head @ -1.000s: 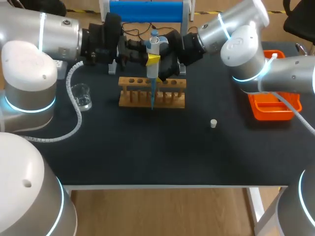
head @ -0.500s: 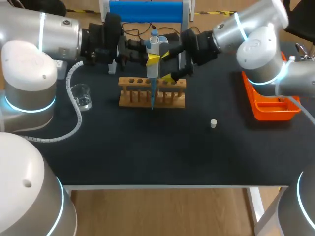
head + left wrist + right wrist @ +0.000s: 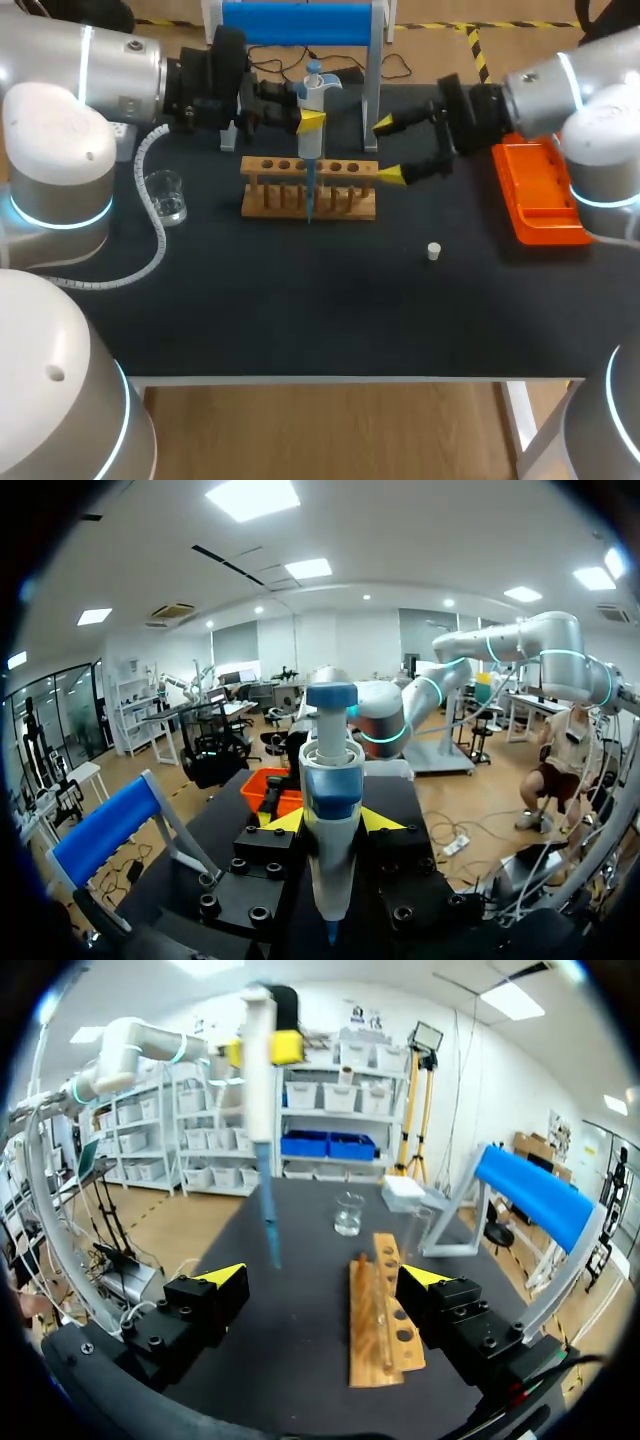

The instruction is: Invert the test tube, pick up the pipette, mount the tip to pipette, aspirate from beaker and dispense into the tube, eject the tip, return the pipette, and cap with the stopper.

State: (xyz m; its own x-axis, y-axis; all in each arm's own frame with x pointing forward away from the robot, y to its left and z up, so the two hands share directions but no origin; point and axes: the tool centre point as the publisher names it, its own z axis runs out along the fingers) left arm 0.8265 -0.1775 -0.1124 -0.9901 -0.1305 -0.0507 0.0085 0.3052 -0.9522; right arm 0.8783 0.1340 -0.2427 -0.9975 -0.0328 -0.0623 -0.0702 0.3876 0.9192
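We count one pipette (image 3: pixel 312 92), one glass beaker (image 3: pixel 166 196), one white stopper (image 3: pixel 434 251), one wooden rack (image 3: pixel 308 192), one orange tray (image 3: pixel 540 205) and one blue-topped stand (image 3: pixel 296 22) over a single bench (image 3: pixel 300 300). We cannot count tubes in the rack.

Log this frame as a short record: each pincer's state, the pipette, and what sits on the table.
Left pincer: shut on the pipette, held upright by the rack
Pipette tip: blue, mounted
Right pincer: open, empty, right of the rack
Beaker: left part of the table, upright
Stopper: loose on the table, right of the rack
Orange tray: table's right edge
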